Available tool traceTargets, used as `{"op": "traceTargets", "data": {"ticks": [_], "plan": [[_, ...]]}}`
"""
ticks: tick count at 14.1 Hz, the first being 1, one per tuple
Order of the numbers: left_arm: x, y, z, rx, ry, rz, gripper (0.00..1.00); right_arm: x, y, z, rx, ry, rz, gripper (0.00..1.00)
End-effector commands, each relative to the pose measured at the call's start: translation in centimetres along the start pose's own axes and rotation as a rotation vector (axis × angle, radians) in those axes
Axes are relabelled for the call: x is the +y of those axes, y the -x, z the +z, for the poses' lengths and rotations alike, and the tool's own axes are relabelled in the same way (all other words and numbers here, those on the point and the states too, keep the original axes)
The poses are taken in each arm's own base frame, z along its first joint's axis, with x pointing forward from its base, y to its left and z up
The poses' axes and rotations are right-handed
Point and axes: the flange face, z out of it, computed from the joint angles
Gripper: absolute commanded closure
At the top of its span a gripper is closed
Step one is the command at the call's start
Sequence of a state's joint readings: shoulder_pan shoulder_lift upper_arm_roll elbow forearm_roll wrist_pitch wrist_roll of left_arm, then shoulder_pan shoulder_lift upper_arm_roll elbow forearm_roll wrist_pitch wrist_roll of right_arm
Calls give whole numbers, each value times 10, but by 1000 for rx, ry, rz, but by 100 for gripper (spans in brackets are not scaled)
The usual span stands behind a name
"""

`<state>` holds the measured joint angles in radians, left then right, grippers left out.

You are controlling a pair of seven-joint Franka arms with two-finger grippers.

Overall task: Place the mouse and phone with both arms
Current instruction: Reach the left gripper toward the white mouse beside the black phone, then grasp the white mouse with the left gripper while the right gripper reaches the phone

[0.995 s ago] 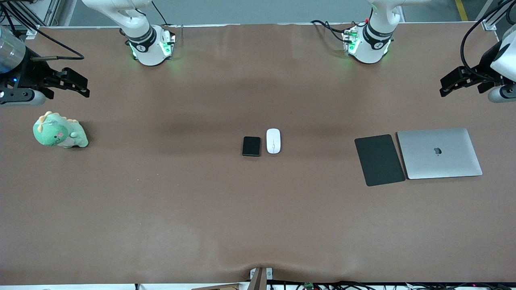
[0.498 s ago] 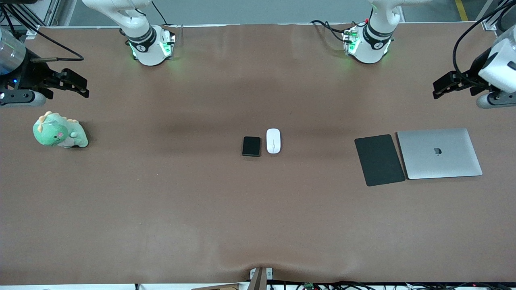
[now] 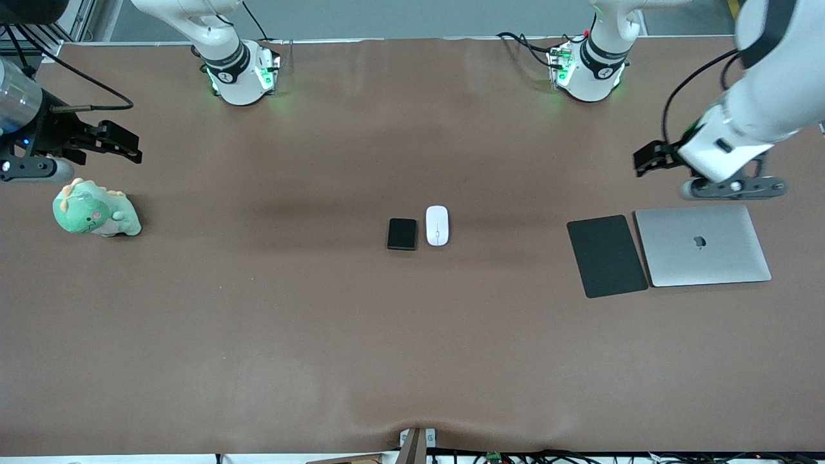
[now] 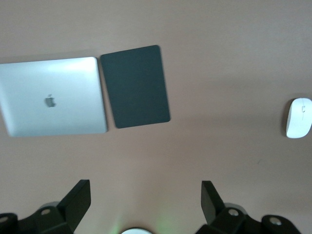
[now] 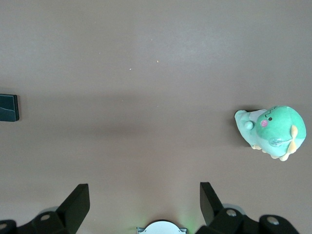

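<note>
The white oval mouse [image 3: 437, 225] lies at the middle of the table, and the left wrist view catches it at its edge [image 4: 299, 118]. Beside it, toward the right arm's end, lies the small glossy black phone [image 3: 402, 234], partly cut off in the right wrist view [image 5: 9, 107]. My left gripper [image 3: 646, 160] hangs open and empty over bare table at the left arm's end [image 4: 145, 190]. My right gripper [image 3: 126, 145] hangs open and empty over bare table at the right arm's end [image 5: 145, 192]. Both are well away from the mouse and phone.
A matte black pad [image 3: 606, 255] and a closed silver laptop [image 3: 702, 245] lie side by side at the left arm's end. A green dinosaur plush [image 3: 95, 211] sits at the right arm's end, under the right gripper's side. The table edge runs along the front.
The left arm has swung in from the table's end toward the middle, and its gripper now hangs close to the laptop and pad. The right gripper has barely shifted.
</note>
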<state>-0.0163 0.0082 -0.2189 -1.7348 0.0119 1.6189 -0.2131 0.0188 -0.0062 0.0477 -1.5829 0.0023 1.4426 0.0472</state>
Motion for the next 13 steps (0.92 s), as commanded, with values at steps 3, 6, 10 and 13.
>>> {"op": "traceTargets", "data": {"ticks": [3, 6, 10, 13], "plan": [[87, -4, 63, -6, 22, -2, 0, -4, -24, 25, -32, -4, -10, 0], [135, -10, 104, -31, 42, 17, 0, 1, -43, 44, -33, 1, 2, 0], [209, -2, 161, -32, 21, -8, 0, 4, -62, 52, -38, -1, 22, 0], [264, 7, 215, 2, -12, -63, 0, -1, -62, 51, -35, -5, 30, 0]]}}
